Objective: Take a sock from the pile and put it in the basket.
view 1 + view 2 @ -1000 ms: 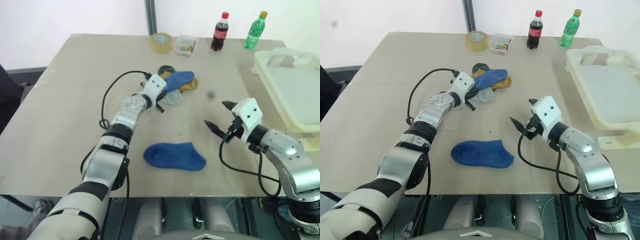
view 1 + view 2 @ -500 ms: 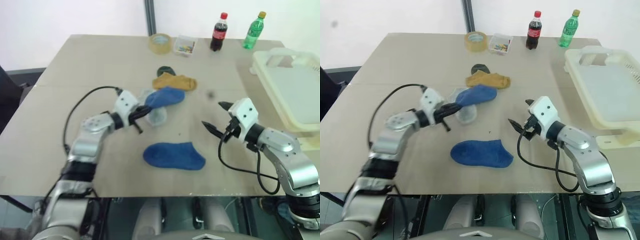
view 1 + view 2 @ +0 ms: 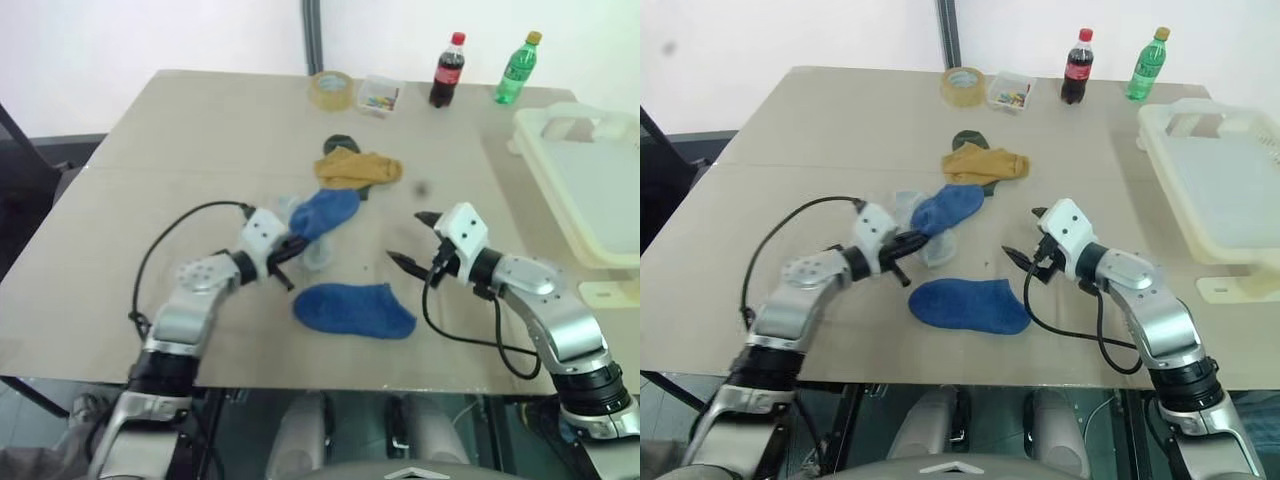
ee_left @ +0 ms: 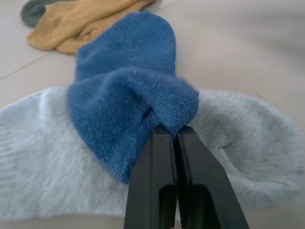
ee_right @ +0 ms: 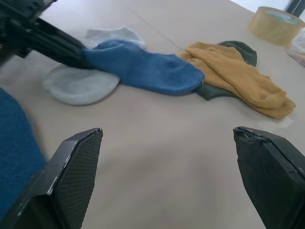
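The left hand is clamped on the cuff end of a royal blue sock, its two black fingers pressed together with a fold of blue knit pinched at their tips. The sock trails from the fingertips toward the rest of the pile, where a mustard yellow sock lies over a dark green one. A pale grey sock lies under the held one, touching it.

To do this step well, the left hand should probably lift first, so the blue sock peels off the grey one instead of dragging it across the desk. The grip looks shallow, only a fold at the tips, so a slow, smooth carry seems wiser than a quick swing. The basket stands at the far right edge of the desk, well apart from the left hand and nearer the right hand; a long reach across or a handover may be needed.

The right hand hovers over the desk with its fingers spread wide, holding nothing. A second blue sock lies flat on the desk between the two hands, toward the near edge.
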You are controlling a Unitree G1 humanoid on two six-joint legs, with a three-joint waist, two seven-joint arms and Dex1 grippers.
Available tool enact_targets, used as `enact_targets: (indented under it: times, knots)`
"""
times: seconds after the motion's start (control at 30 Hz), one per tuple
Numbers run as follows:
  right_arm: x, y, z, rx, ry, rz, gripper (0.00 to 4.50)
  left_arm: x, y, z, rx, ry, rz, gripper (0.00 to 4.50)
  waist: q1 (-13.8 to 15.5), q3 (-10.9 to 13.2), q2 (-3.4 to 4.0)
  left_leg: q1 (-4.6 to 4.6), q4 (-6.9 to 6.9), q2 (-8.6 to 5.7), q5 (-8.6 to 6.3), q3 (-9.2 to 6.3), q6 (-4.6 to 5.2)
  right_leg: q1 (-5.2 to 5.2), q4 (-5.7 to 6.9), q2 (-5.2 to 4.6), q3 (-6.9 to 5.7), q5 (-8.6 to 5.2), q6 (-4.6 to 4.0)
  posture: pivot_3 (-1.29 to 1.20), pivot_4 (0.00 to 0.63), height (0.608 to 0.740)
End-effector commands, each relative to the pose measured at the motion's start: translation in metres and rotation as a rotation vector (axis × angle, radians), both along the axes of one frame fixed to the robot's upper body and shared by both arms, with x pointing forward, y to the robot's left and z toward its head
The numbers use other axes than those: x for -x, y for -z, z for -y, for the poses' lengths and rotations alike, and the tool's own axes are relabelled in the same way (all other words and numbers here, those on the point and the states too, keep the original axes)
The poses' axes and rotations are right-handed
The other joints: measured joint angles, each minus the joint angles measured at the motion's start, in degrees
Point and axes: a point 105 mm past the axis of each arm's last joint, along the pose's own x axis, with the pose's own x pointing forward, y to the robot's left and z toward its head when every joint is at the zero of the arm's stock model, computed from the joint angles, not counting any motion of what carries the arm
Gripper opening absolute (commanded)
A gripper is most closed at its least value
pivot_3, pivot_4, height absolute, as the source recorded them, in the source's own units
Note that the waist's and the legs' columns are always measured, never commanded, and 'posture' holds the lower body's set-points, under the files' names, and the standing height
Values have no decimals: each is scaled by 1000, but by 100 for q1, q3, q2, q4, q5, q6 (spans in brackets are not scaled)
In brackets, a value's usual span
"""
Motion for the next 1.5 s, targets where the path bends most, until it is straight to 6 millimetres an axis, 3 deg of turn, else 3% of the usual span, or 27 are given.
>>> enact_targets:
  times: [0.03,0.17,0.3,0.4,0.53,0.73,0.93,1.03,1.1,1.27,1.33,1.5]
  knots:
    - [0,-12,4,-6,21,56,4500,-19,-1,11,-1,-75,23,97,-4,0,1,3,0,0,0,1,0,1,1,0,2,0,0,0,150,740]
    - [2,-13,10,-4,40,57,4500,-55,-18,26,1,-147,87,97,2,-1,-1,7,2,-2,0,-1,1,7,2,1,2,1,1,0,150,740]
    - [2,-14,13,1,50,63,4500,-68,-39,24,72,-126,107,97,-37,0,-2,4,8,-2,-1,-1,1,9,-1,3,-1,2,4,0,150,740]
    - [2,-14,15,0,63,65,4500,-75,-43,8,44,-162,123,939,-83,0,-2,4,7,0,-1,1,1,7,-5,4,7,1,3,0,150,740]
    - [2,-14,14,-5,66,66,4500,-71,-47,3,25,-142,142,1989,-99,2,-3,-1,2,0,-1,1,0,2,-8,4,5,1,3,0,150,740]
    - [2,-13,15,-7,70,66,4500,-55,-48,-5,-17,-115,149,1989,-102,1,-3,0,2,1,0,2,-2,2,-6,1,7,1,3,0,150,740]
    - [-1,-14,15,-6,71,69,4500,-59,-48,2,-3,-118,154,1989,-59,1,-3,1,2,0,-1,1,0,3,-4,1,4,2,4,0,150,740]
    - [-2,-15,16,-5,72,73,4500,-60,-53,6,27,-108,162,1230,-23,1,-3,1,3,0,-1,1,0,3,-3,1,4,2,4,0,150,740]
    - [-1,-15,17,-3,75,74,4500,-57,-55,6,35,-97,170,234,-19,1,-3,1,3,0,-1,2,0,3,-4,2,5,2,4,0,150,740]
    - [1,-14,18,-4,82,73,4500,-50,-61,5,61,-49,200,110,-25,1,-3,1,3,0,-1,3,0,2,-5,2,7,2,4,0,150,740]
    - [1,-13,17,-5,82,72,4500,-39,-66,8,93,22,205,110,-30,1,-3,1,3,1,-1,3,0,2,-5,2,8,2,4,0,150,740]
    - [1,-13,17,-5,80,68,4500,8,-70,17,168,307,148,110,-42,1,-2,1,3,19,3,6,-8,2,-6,1,12,1,3,0,150,740]
